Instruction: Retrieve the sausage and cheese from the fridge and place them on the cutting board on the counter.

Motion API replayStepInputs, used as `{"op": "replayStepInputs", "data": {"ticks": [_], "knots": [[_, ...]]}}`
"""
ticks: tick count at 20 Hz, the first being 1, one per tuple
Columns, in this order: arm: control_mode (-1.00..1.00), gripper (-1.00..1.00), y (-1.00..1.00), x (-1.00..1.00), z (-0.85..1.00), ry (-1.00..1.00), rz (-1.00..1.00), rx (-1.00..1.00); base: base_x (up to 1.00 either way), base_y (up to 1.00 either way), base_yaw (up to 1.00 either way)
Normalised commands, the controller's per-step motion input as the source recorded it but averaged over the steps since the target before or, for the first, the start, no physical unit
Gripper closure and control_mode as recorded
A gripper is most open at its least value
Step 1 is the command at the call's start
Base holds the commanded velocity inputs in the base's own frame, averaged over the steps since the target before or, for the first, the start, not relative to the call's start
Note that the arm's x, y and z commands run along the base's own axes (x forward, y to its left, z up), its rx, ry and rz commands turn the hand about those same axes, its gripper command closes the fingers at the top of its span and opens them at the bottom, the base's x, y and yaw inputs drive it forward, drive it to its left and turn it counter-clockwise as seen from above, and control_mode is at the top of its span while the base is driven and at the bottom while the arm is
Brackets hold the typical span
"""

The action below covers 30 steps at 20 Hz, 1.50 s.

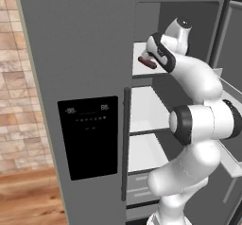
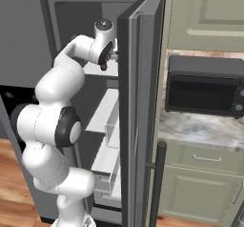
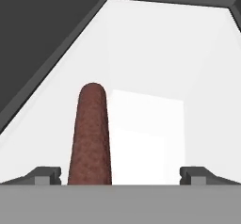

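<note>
I see the fridge [image 1: 80, 54] with its right door swung open; the left door is shut and has a black dispenser panel [image 1: 88, 136] on its front; white shelves [image 1: 144, 110] sit one above the other inside; my arm goes up from the base and bends into the top part of the fridge; the gripper [image 1: 150, 58] is up by the top shelf; the sausage [image 1: 147, 62] is a short dark red-brown stick, and in the left base view it lies on the top shelf, below the end of the hand; in the right base view I see only a small dark red bit of it under the hand, close to the edge of the open door [image 2: 138, 107]; in the hand view the sausage lies between the two finger tips, nearer the left one, with the bright white shelf behind it; the two tips look far apart there, with a wide gap to the right of the sausage, and I cannot tell if the left tip touches it, so I cannot tell if the jaws have hold of it; past the open door, on the right, I see the counter [image 2: 200, 128] with a dark microwave [image 2: 205, 85] on it and pale green cabinets [image 2: 200, 183] under it.
</note>
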Motion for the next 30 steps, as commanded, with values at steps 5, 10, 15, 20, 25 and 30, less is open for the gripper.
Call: {"op": "replayStepInputs", "data": {"ticks": [5,10,15,20,25,30], "knots": [[-1.00,-1.00,0.13,0.36,-0.35,0.00,0.00,0.00,0.00,0.00,0.00],[-1.00,-1.00,0.08,0.45,-0.17,0.00,0.00,0.00,0.00,0.00,0.00],[-1.00,-1.00,0.06,0.50,-0.02,0.03,0.02,0.01,0.00,0.00,0.00],[-1.00,-1.00,0.03,0.28,-0.16,0.09,0.02,0.00,0.00,0.00,0.00],[-1.00,-1.00,0.10,0.10,-0.29,0.07,0.01,0.00,0.00,0.00,0.00],[-1.00,-1.00,0.11,0.00,-0.34,0.01,0.00,0.00,0.00,0.00,0.00]]}}
